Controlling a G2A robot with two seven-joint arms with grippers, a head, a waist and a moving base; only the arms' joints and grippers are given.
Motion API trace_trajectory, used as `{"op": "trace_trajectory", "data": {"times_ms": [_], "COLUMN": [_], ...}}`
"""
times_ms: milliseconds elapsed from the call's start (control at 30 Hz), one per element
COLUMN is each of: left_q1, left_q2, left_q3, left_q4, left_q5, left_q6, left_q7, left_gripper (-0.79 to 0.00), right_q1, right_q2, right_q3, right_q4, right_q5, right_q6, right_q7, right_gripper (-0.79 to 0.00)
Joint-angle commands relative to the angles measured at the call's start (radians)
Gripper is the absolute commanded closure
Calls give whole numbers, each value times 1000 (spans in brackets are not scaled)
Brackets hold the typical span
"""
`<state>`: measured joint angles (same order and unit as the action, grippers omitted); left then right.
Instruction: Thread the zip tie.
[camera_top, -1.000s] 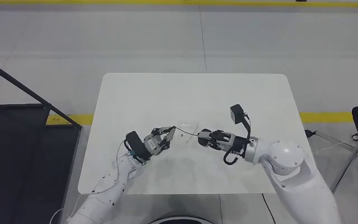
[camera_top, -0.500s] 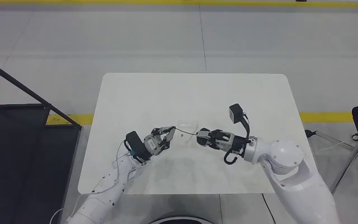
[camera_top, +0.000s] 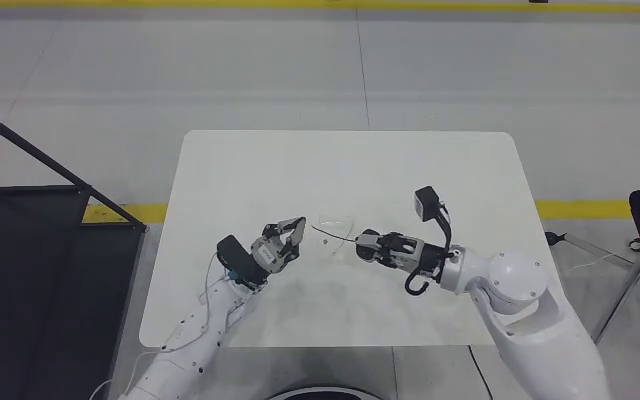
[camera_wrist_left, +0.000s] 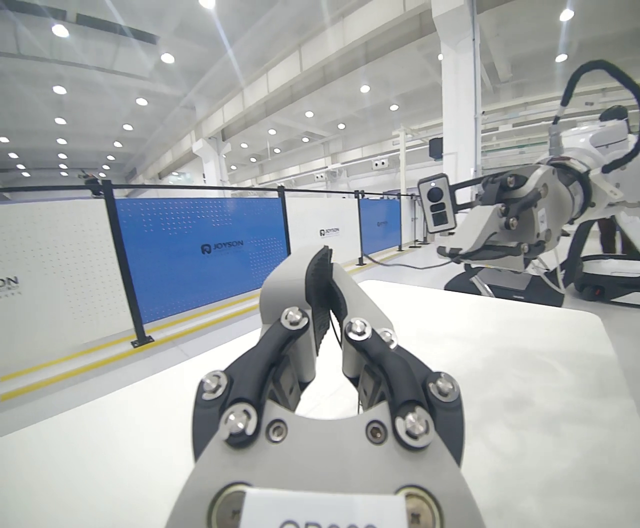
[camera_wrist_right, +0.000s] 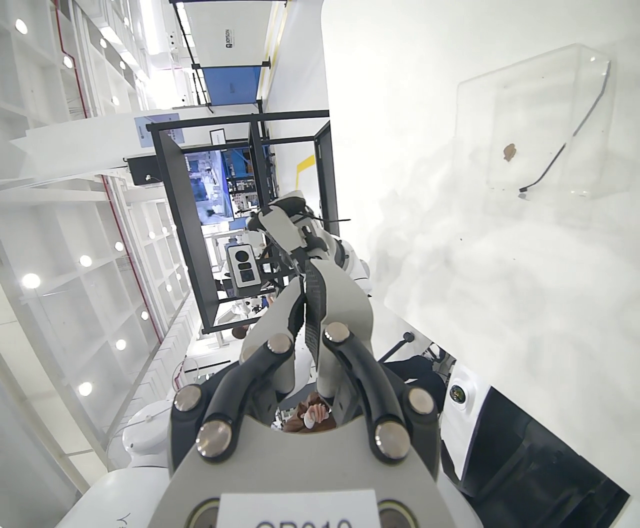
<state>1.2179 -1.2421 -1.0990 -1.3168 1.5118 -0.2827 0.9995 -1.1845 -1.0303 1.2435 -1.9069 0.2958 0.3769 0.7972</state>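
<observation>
Right tool (camera_wrist_right: 306, 269) clenched on zip tie (camera_top: 333, 234), left tool (camera_wrist_left: 327, 261) pinching thin black strand (camera_wrist_left: 330, 327) (white label (camera_wrist_left: 325, 510), print cropped)

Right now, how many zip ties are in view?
2. One zip tie lies in the clear box; another sticks out of the right gripper toward the left gripper, whose shut fingers may hide a third.

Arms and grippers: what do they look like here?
Left arm and right arm are glossy white with rounded joints. The left gripper and right gripper match: silver-grey fingers on black linkage bars with round silver bolts, ribbed black pads, a white printed label at the base. A black cable loops by the right wrist, beside a small black camera box.
</observation>
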Motion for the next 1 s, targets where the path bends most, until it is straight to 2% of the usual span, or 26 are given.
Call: {"op": "trace_trajectory", "data": {"times_ms": [0,167,200,567,767,967], "left_q1": [12,32,32,32,47,55], "left_q2": [-4,-18,-19,-19,-18,-17], "left_q3": [4,33,36,36,35,36], "left_q4": [-12,-15,-14,-14,-44,-56], "left_q5": [25,128,135,135,151,175], "left_q6": [97,342,353,353,323,305], "left_q7": [10,26,23,23,-19,-30], "left_gripper": [0,0,0,0,0,0], "right_q1": [-23,-71,-78,-79,-108,-123], "right_q2": [5,13,15,15,12,12], "right_q3": [12,47,52,51,43,43], "right_q4": [-23,-66,-70,-70,-73,-72], "right_q5": [-26,-57,-66,-65,-25,-11], "right_q6": [12,31,51,47,-39,-63], "right_q7": [-5,-26,-29,-32,-32,-31], "right_gripper": [0,0,0,0,0,0]}}
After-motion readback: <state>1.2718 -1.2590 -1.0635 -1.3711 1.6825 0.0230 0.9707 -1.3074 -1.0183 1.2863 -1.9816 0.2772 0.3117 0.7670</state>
